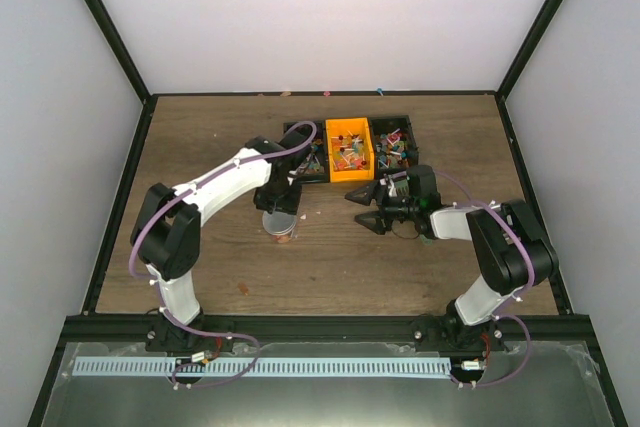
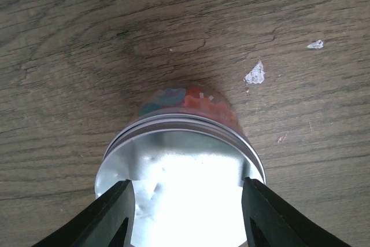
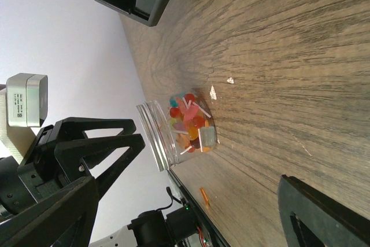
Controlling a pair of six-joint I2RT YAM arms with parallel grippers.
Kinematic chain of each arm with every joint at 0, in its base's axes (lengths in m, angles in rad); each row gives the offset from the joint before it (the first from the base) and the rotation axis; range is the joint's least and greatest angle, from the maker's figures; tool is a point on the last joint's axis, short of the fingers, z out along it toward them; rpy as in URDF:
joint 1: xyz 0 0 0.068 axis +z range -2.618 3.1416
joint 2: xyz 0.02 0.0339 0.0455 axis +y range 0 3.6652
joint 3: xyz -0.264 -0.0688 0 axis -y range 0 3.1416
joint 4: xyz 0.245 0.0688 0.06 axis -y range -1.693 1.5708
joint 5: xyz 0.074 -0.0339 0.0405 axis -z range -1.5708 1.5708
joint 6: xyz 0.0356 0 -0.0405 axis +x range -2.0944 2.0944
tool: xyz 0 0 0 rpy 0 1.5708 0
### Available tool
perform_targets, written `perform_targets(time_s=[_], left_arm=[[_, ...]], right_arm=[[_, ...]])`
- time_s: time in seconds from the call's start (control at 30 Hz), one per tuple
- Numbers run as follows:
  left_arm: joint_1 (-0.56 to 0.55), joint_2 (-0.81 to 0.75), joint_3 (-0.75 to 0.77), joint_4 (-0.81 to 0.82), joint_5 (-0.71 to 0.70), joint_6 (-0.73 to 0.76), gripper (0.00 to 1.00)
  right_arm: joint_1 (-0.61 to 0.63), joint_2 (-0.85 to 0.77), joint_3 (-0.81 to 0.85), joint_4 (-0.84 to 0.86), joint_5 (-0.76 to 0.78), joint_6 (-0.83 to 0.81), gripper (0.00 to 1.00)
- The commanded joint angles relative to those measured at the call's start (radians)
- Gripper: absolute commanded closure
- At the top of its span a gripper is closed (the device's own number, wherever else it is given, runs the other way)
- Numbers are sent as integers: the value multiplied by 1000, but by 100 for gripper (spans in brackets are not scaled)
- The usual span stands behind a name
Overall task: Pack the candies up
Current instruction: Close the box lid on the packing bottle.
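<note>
Left tool [image 2: 186, 183]: its fingers [image 2: 113, 218] stand on either side of the jar's silver lid [image 2: 179, 166], tips at the rim; I cannot tell whether they press on it.
Jar [image 3: 186, 128]: small, clear and upright on the counter [image 1: 200, 147], with its lid on. It sits just in front of the bins and well apart from every counter edge.
Candies [image 2: 196, 101]: a mixed red, blue and orange heap shows through the jar wall; more fill the bins.
Right tool [image 1: 354, 208]: jaws wide apart with nothing between them, low over the wood near the jar's right side. A strip of bare counter lies between tool and jar.
Bins: an orange bin [image 1: 349, 125] sits between two black bins [image 1: 395, 125], all three side by side in the back half; the left arm reaches across the left one.
Edges: a black frame runs along the sides and back, with white walls above it.
Room: broad wood lies behind the left arm and between the jar and the near edge. It is tighter on the right, where the right arm's elbow sits near the side rail.
Scraps: white flecks [image 2: 254, 73] lie just right of the jar.
</note>
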Motion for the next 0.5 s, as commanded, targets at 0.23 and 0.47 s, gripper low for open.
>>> perform_targets(time_s=[0.23,0.47], left_arm=[[8,17,-48,50,32,7,47],[8,27,-69,69,41,10,47]], right_arm=[[-13,21,22,-14,-18,-26,14],[-14,29,27,-17,-19,-25,14]])
